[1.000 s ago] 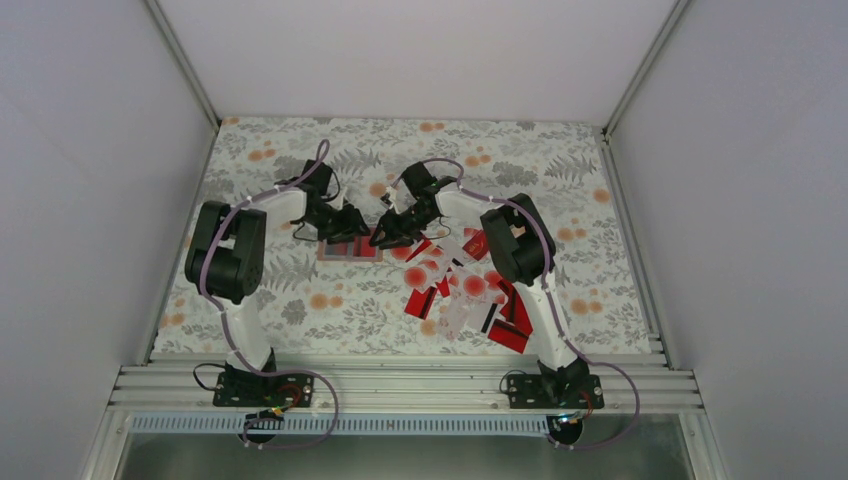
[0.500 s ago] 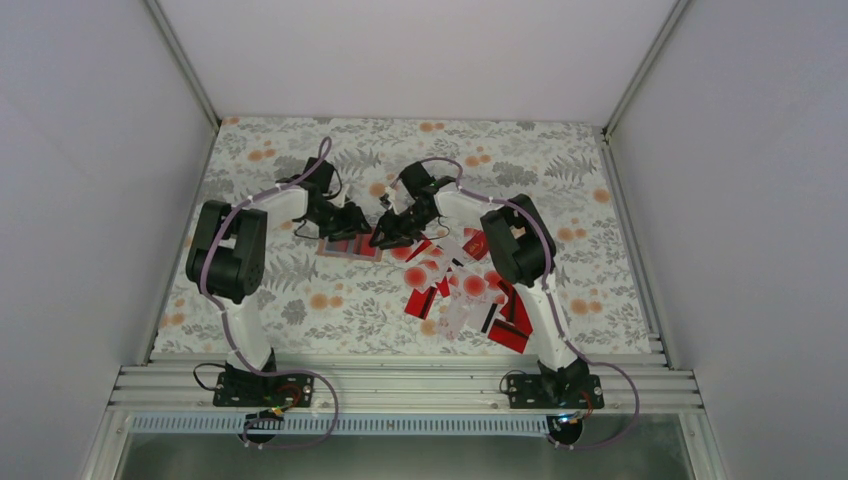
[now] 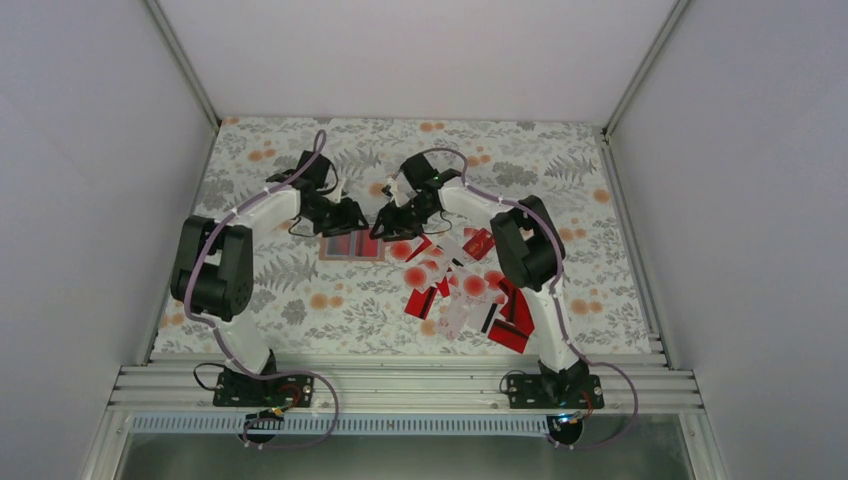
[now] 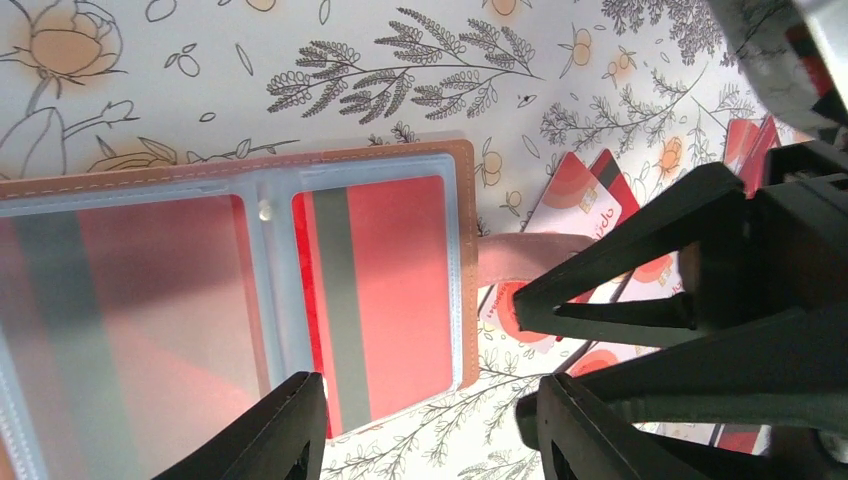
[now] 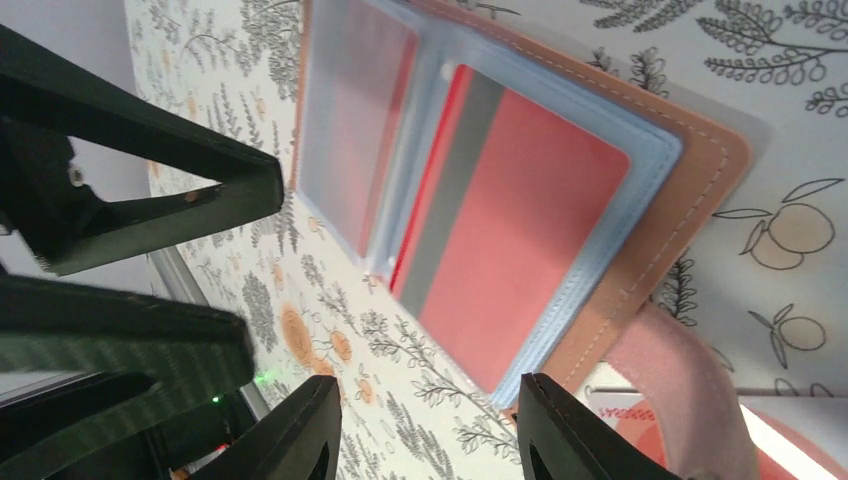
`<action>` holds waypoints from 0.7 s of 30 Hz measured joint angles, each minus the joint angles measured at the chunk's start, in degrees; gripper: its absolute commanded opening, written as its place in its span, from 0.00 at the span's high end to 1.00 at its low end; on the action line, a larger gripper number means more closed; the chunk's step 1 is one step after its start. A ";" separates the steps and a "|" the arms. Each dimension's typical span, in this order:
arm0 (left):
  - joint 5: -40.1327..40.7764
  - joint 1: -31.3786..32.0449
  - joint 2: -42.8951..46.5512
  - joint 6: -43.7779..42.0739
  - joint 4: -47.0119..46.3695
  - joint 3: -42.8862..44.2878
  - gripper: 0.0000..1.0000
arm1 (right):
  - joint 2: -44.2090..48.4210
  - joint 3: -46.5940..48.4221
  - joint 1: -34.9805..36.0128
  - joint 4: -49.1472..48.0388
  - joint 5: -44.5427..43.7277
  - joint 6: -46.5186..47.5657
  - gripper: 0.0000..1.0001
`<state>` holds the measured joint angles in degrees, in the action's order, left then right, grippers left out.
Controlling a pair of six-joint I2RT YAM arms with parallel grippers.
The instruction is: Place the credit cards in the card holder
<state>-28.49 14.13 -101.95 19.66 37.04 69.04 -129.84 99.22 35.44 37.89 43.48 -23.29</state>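
Note:
The tan card holder point(image 3: 350, 246) lies open on the flowered cloth, its clear sleeves showing red cards with a grey stripe point(image 4: 385, 290) point(image 5: 520, 240). A pink strap point(image 4: 530, 262) sticks out of its right edge. Loose red and white credit cards point(image 3: 460, 285) lie in a heap to its right. My left gripper point(image 3: 348, 218) hovers open and empty over the holder's back edge. My right gripper point(image 3: 385, 226) hovers open and empty at the holder's right edge point(image 5: 430, 430).
Grey walls and metal rails close in the table on the left, right and back. The flowered cloth point(image 3: 300, 300) covers the whole table top. The two grippers face each other closely above the holder.
Both grippers have lifted and drawn slightly back from the card holder. The left arm's elbow has swung left. The holder and the cards lie as before.

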 measured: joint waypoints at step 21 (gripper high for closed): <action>3.28 0.04 0.04 -4.68 0.52 -3.50 0.92 | 1.01 -2.69 0.00 -6.19 1.53 -12.11 0.55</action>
<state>-25.21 14.17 -101.91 14.98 37.56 65.54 -128.84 96.53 35.44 31.70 45.01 -35.40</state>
